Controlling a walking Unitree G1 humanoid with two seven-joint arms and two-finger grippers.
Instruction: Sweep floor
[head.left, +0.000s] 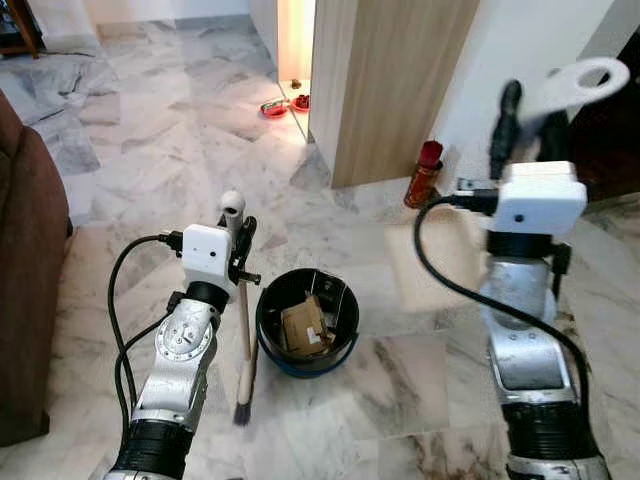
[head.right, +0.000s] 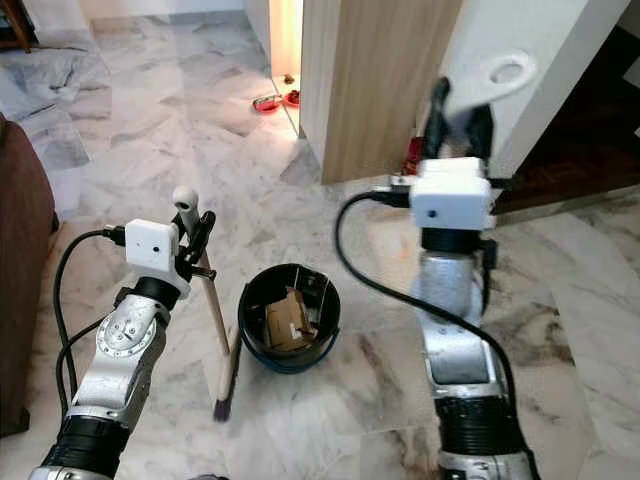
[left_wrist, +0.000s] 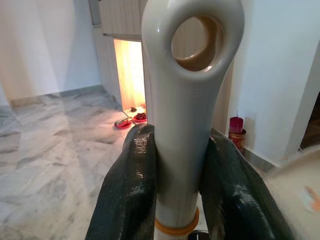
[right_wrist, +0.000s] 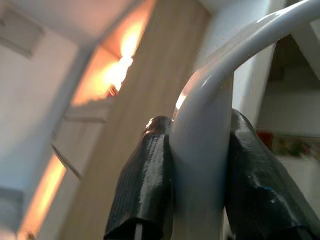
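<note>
My left gripper (head.left: 240, 236) is shut on the white handle (left_wrist: 192, 75) of a hand brush, just below its loop end. The brush's wooden shaft runs down to dark bristles (head.left: 243, 392) resting on the marble floor, left of a black bucket (head.left: 290, 362) that holds cardboard scraps. My right gripper (head.left: 530, 125) is raised high on the right and shut on a white looped dustpan handle (head.left: 590, 80). The tan pan (head.left: 440, 262) hangs blurred below it, right of the bucket. The right wrist view has both fingers (right_wrist: 147, 175) pressed against the white handle (right_wrist: 202, 150).
A brown sofa (head.left: 25, 280) stands along the left. A wooden panel (head.left: 390, 80) and white wall rise behind the bucket, with a red bottle (head.left: 425, 172) at their foot. Red bowls (head.left: 275, 108) lie by a lit gap. Grey marble floor is far left.
</note>
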